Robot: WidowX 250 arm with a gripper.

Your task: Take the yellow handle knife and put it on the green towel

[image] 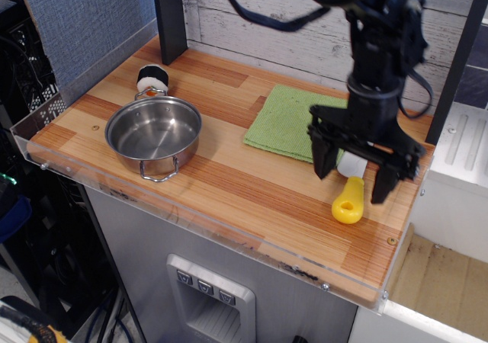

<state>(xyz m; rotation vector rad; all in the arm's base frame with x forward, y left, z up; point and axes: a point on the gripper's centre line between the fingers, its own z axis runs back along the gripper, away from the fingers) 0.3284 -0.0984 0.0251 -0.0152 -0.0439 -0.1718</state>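
Observation:
The yellow handle knife (348, 203) lies on the wooden counter near the right front, yellow handle toward me, its pale blade mostly hidden behind my gripper. The green towel (291, 122) lies flat at the back middle, partly covered on its right side by my arm. My black gripper (354, 177) hangs open directly over the knife, one finger (322, 160) left of the blade and the other finger (383, 181) right of the handle. It holds nothing.
A steel pot (153, 134) with a loop handle stands at the left front. A small black and white object (152, 79) sits behind the pot. A dark post (169, 15) stands at the back left. The counter's right edge (415, 206) lies close to the knife.

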